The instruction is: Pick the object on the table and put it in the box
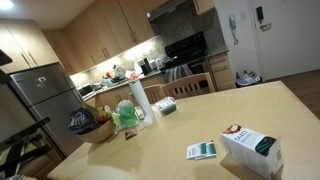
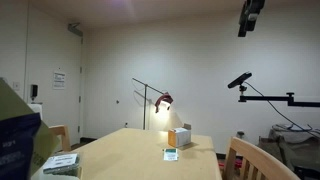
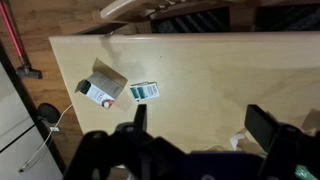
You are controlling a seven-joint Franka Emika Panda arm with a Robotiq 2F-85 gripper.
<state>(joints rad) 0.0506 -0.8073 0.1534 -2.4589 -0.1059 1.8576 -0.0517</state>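
Your hand [image 3: 200, 122] hangs high over the table [image 3: 230, 70] and points down at a slight tilt, well clear of everything on it. The jaws are wide. In the wrist view one finger [image 3: 140, 116] sits left of centre and the other far to the right. There's mostly bare tabletop between them, nothing held. In an exterior view just a dark piece of the arm [image 2: 250, 14] pokes in at the top edge, far above the tabletop.

Left to right in the wrist view:
- The box [image 3: 103, 85] lies on the table, off to the left of your hand and out beyond the fingertips.
- The packet [image 3: 145, 91] lies flat just right of the box, with a sliver of table between them. It sits beyond your left finger, almost in line with it, so it's left of your hand's centre and far below it.
- Under and to the right of your hand there's mostly plain table, with some crumpled wrapping by the right finger and a bit of a green bag at the lower right.

Both exterior views show the packet [image 1: 201, 151] flat on the wood, just beside the box [image 1: 251, 150]. Can't tell from them if the two touch.

A paper roll [image 1: 140, 100] stands well apart at the other end of the table.
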